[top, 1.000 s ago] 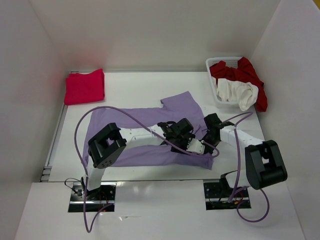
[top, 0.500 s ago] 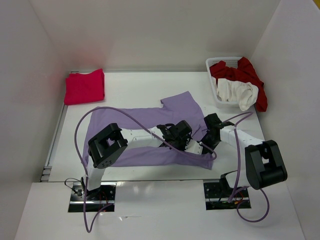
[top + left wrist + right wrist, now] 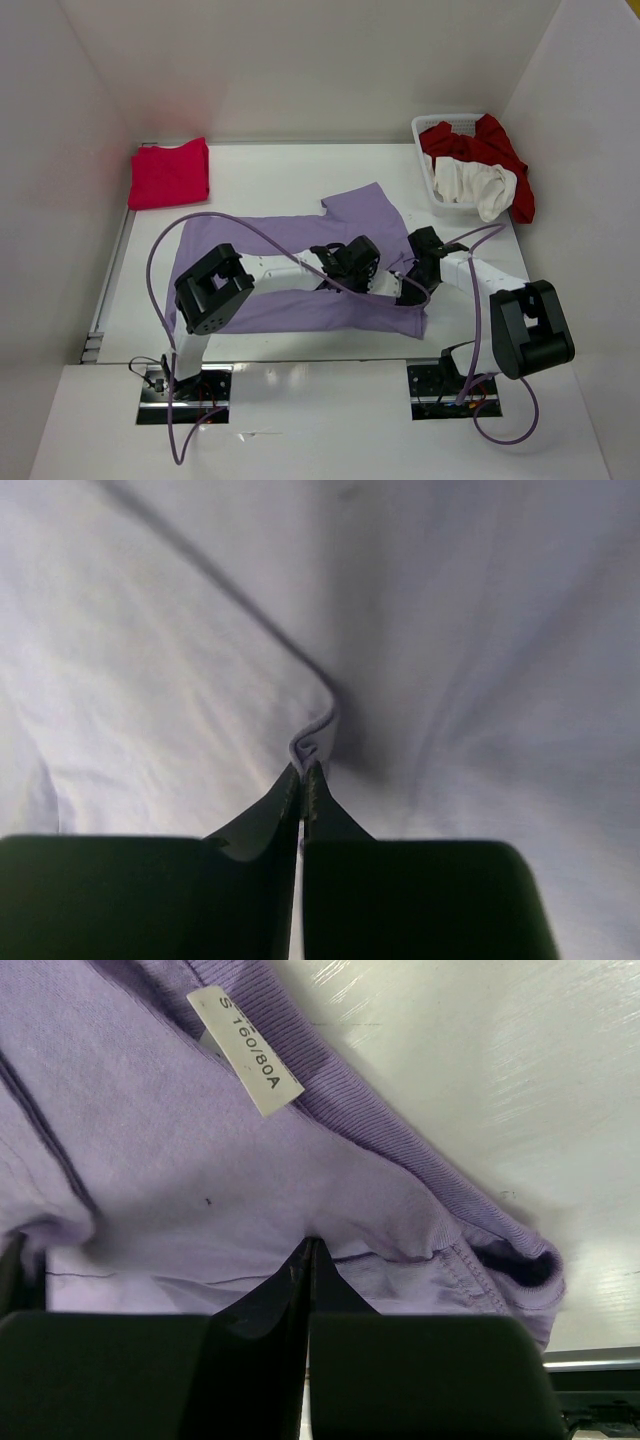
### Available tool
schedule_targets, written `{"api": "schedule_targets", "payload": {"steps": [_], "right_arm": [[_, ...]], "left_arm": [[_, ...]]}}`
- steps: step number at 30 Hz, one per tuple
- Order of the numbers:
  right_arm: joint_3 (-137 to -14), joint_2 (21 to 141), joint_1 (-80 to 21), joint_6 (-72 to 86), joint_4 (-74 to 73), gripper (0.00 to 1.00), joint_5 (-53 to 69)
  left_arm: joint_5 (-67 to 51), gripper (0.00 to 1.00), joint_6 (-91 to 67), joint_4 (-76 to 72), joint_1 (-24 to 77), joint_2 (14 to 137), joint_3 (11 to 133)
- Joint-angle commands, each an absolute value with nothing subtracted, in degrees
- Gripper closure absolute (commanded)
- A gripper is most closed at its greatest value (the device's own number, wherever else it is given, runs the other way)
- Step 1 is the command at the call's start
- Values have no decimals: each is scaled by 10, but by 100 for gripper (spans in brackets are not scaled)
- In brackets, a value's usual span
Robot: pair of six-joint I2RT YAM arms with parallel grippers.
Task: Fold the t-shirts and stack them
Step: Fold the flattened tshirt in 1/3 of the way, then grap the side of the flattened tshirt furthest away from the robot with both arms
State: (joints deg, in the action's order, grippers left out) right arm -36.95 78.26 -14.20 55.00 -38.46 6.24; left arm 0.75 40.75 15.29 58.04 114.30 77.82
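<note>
From above, the purple shirt (image 3: 300, 310) is seen spread across the middle of the tabletop (image 3: 270, 180), one sleeve pointing to the far side. The left gripper (image 3: 378, 283) and right gripper (image 3: 410, 283) are lowered onto its right part, close beside each other. A folded pink shirt (image 3: 170, 173) is laid at the far left corner. At the far right a basket (image 3: 440, 122) is stood, with a red shirt (image 3: 500, 145) and a white shirt (image 3: 470, 185) draped over its rim.

In the left wrist view, the left gripper (image 3: 302, 780) is seen pressed together on a small raised fold of the purple shirt (image 3: 450, 630); a crease is drawn away from the pinch.

In the right wrist view, the right gripper (image 3: 305, 1255) is clamped on the purple shirt (image 3: 200, 1180) just inside the ribbed collar (image 3: 370, 1110). A label (image 3: 245, 1050) marked "S 160/80A" is sewn there, and bare tabletop (image 3: 500, 1060) is seen beyond.
</note>
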Motion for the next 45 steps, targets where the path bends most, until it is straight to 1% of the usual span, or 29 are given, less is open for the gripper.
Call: {"api": "schedule_targets", "payload": {"steps": [1,5,10,13,17,20,23,27,28,30,33,34,35,36,37,38,39,40,41,42,43,44,45], "right_arm": [[-363,780,-138,547,-368,100,55],[-363,780,-138,547,-368,100,55],[-363,786,-138,547,-368,100,55],[-363,786,-138,547,-368,100,55],[-363,786,-138,547,-368,100,55],[-363,786,-138,547,-368,100,55],[-363,786,-138,547,-368,100,55],[-368,791,-138,547,-368,100,55],[-368,791,-138,547,-368,100,55],[-368,791,-138,547,-368,100,50],[-384,768,-138,540,-368,94,58],[-413,749,-138,522,-368,90,65],[-437,741,-143,514,-378,81,65],[-466,741,-149,506,-385,77,47],[-533,736,-156,481,-390,74,40],[-569,746,-156,465,-396,69,34],[-606,758,-156,450,-396,67,18],[-676,789,-156,420,-396,64,8],[-709,811,-156,404,-402,55,-2],[-741,835,-156,388,-402,50,-11],[-799,863,-156,355,-402,45,-28],[-829,926,-156,342,-409,38,-35],[-889,961,-156,331,-418,34,-40]], "left_arm": [[44,100,339,125,563,1141,760],[51,100,274,95,547,1141,739],[45,91,206,90,535,1141,739],[45,89,177,90,522,1141,745],[55,88,135,100,496,1146,751],[18,87,105,121,474,1146,762],[-24,81,81,136,461,1146,768],[-75,70,55,165,441,1146,784],[-88,61,54,170,433,1151,784],[-112,54,48,189,426,1151,799],[-147,46,56,230,403,1139,816],[-155,44,56,242,395,1123,829],[-161,42,72,254,385,1110,829],[-161,40,82,274,365,1096,837],[-161,35,92,283,354,1060,837],[-153,33,103,295,344,1040,837],[-128,31,127,295,323,1019,837],[-110,27,139,303,311,977,827],[-90,27,148,310,299,959,815],[-71,27,162,319,285,947,815],[-42,27,162,328,248,932,810],[-37,27,168,333,223,926,803],[-37,27,168,338,197,919,793]]}}
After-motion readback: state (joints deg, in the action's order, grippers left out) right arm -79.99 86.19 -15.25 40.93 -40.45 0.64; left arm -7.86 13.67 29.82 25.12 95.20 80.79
